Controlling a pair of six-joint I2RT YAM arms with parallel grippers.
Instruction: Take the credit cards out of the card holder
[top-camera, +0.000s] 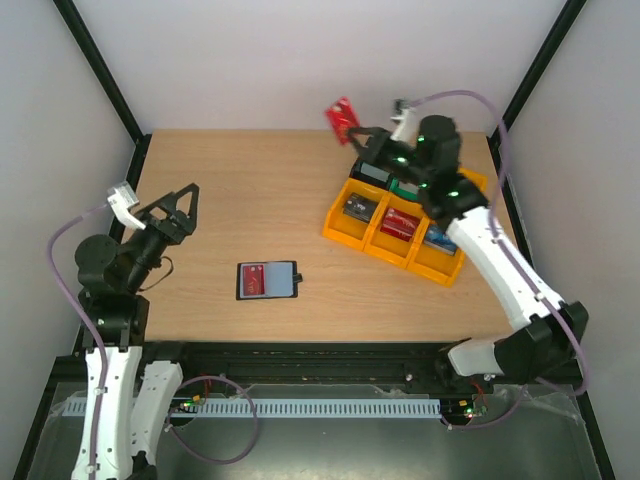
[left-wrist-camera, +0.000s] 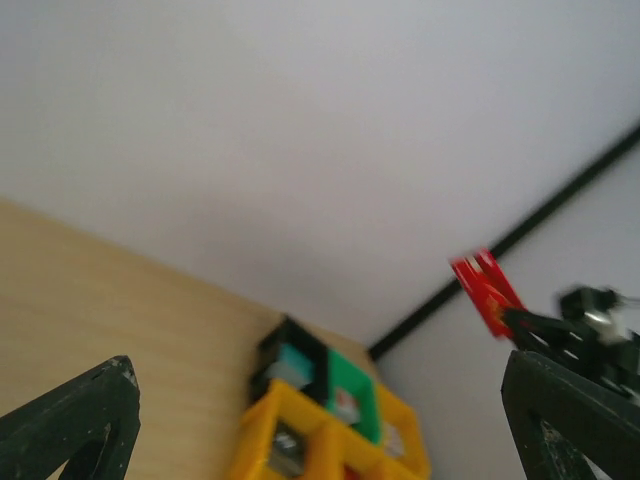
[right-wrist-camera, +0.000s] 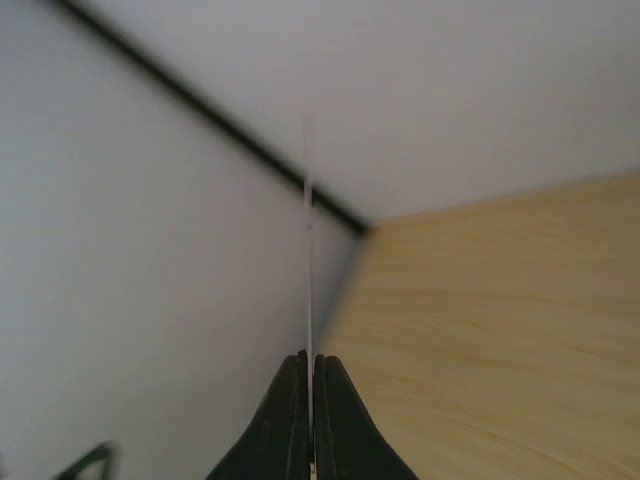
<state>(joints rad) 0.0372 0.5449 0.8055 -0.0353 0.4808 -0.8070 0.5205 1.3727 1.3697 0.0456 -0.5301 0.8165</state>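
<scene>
The card holder lies flat on the table, left of centre, with its little tab pointing right. A red credit card shows on its left face. My right gripper is lifted over the back of the table, shut on another red credit card. That card appears edge-on as a thin pale line rising from the closed jaws of the right gripper, and as a red blur in the left wrist view. My left gripper hangs open at the table's left side with nothing in it.
Yellow bins holding cards stand at the right back, with a green bin and a black bin behind them. Black frame posts run up the white walls at both rear corners.
</scene>
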